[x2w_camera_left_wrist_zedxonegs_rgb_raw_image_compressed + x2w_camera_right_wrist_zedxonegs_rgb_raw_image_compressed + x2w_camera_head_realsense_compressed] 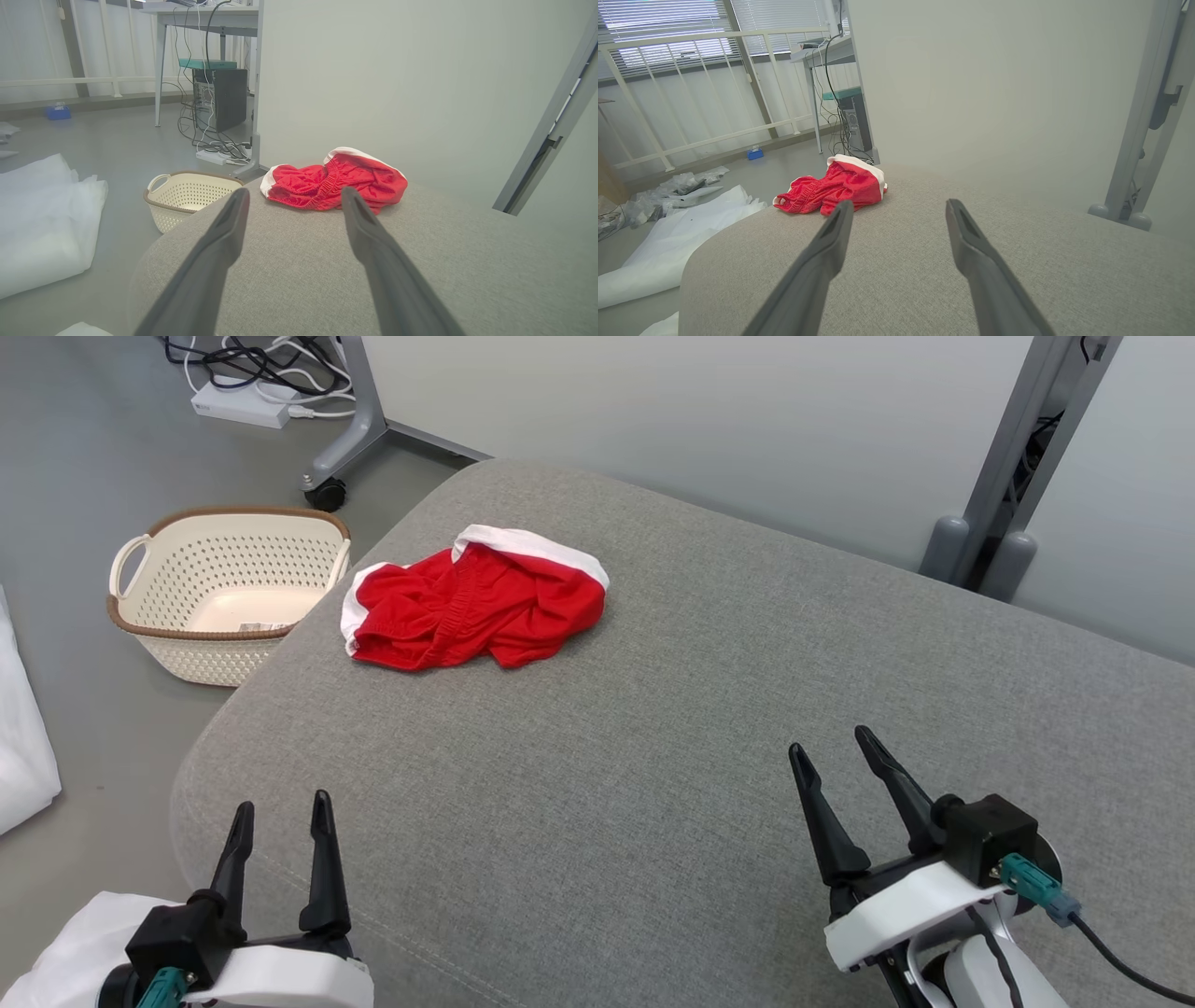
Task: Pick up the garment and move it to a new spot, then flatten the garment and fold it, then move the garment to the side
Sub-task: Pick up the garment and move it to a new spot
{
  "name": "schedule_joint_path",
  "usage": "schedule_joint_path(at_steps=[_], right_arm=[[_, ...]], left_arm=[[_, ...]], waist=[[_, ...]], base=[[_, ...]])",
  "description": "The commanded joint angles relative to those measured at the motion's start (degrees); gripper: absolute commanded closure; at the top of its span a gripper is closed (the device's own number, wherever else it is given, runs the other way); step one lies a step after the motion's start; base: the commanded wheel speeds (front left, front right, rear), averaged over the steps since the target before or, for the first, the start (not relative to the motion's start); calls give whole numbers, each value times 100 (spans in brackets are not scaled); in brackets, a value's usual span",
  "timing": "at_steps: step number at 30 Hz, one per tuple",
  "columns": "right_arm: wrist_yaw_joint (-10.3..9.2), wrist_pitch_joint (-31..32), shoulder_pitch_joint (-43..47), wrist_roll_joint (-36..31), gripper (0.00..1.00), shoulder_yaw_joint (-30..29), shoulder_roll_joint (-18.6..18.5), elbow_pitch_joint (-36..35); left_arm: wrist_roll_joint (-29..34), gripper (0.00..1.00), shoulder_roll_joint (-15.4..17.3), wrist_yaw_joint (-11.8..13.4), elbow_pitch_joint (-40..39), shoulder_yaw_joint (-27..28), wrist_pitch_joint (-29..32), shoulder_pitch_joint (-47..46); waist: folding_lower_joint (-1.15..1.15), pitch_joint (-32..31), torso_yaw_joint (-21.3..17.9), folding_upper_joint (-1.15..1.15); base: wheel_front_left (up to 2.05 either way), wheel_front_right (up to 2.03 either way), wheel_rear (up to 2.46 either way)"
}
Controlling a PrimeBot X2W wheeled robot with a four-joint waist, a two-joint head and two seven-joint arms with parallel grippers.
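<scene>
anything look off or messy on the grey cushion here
The red garment lies crumpled in a heap near the far left edge of the grey cushion, not flat. Nothing looks spilled or damaged.

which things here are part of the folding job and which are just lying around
Job: red shorts, grey cushion under them, left gripper, right gripper (both open).
Lying about: cream laundry basket, white sheet on the floor, power strip.

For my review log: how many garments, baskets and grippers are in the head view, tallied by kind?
Garments: 1, the red and white garment on the grey cushion.
Baskets: 1, the cream basket.
Grippers: 2, left gripper and right gripper, both open.
Total: 4.
</scene>
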Motion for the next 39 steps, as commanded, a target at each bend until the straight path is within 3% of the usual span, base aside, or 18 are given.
schedule_joint_path(at_steps=[1, 12, 23, 28, 30, 32, 39], right_arm=[[1, -9, -21, 31, 0, 12, -44, 45], [1, -9, 157, -48, 0, -269, -41, -89], [1, -9, 3, -359, 0, -402, -44, -337], [1, -9, -297, -464, 0, -287, -48, -534], [1, -9, -475, -561, 0, -247, -48, -607], [1, -9, -610, -608, 0, -153, -45, -668], [1, -9, -968, -717, 0, 97, -49, -870]], left_arm=[[-7, 0, 19, 45, -8, 31, 0, 7], [-170, 0, 20, -197, 278, 158, 0, -207], [16, 0, 65, -783, 1008, 903, 1, -1213], [19, 0, 310, -897, 1773, 1112, 1, -2024], [-392, 0, 432, -973, 2460, 1115, 120, -2596], [-428, 0, 759, -1007, 2819, 986, 221, -3018], [-1279, 0, 1278, -1009, 3710, 208, 1010, -4213]], waist=[[0, -7, -8, 0], [0, -33, -72, 0], [0, 528, -568, 0], [0, 928, -921, 0], [0, 1178, -1088, 0], [0, 1362, -1205, 0], [0, 1965, -1513, 0]], base=[[0, 0, 0], [0, 0, 0], [0, 0, 0], [0, 0, 0], [0, 0, 0], [0, 0, 0], [0, 0, 0]])
